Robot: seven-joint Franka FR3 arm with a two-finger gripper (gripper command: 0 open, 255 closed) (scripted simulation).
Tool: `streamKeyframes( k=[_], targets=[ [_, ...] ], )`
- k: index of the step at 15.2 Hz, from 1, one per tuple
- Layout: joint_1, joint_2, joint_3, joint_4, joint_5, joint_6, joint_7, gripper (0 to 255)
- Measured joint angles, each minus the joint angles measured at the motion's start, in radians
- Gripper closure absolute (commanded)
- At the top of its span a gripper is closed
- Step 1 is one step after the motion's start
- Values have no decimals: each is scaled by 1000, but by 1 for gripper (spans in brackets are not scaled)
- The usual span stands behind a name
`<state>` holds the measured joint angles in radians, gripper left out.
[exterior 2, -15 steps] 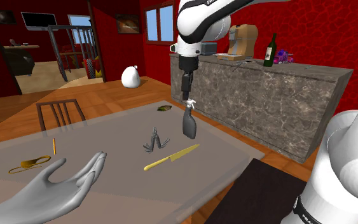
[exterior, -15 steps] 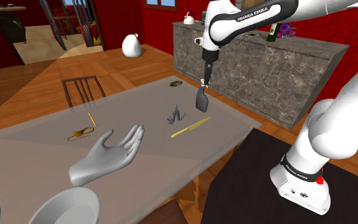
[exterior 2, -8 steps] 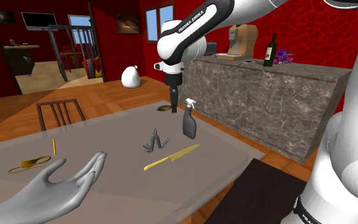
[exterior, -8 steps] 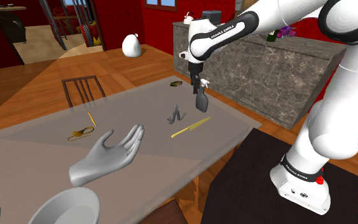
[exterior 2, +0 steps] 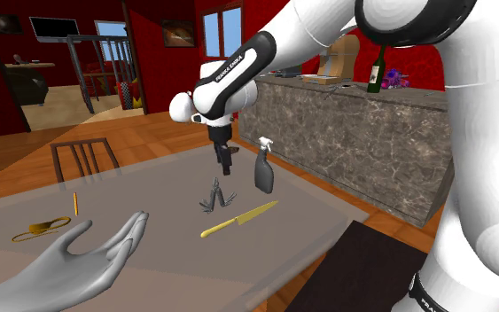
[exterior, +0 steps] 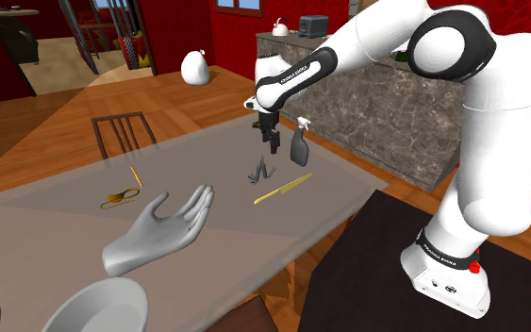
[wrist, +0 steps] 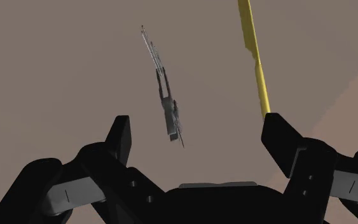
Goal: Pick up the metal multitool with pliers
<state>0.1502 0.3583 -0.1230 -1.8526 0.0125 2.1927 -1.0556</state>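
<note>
Claw (exterior: 273,143) hovers just above multitool (exterior: 261,171), fingers apart, holding nothing. Multitool lies splayed on grey table (exterior: 65,212), untouched, in line with the gap between the fingers in the wrist view. Yellow knife (exterior: 282,189) just beside it, dark spray bottle (exterior: 300,147) near. Grey hand model (exterior: 159,231) well apart.

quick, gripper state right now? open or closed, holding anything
Gripper: open, holding nothing; it hangs over the multitool, fingers not touching it.
</note>
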Motion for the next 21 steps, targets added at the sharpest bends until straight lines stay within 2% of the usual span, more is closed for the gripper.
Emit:
streamKeyframes(
  k=[5,13,14,21],
  targets=[
    [2,161,38,137,-8,1,-108,0],
    [2,244,47,147,-7,72,-121,0],
    [2,247,47,148,-7,74,-121,255],
    [2,249,47,148,-7,77,-121,255]
  ],
)
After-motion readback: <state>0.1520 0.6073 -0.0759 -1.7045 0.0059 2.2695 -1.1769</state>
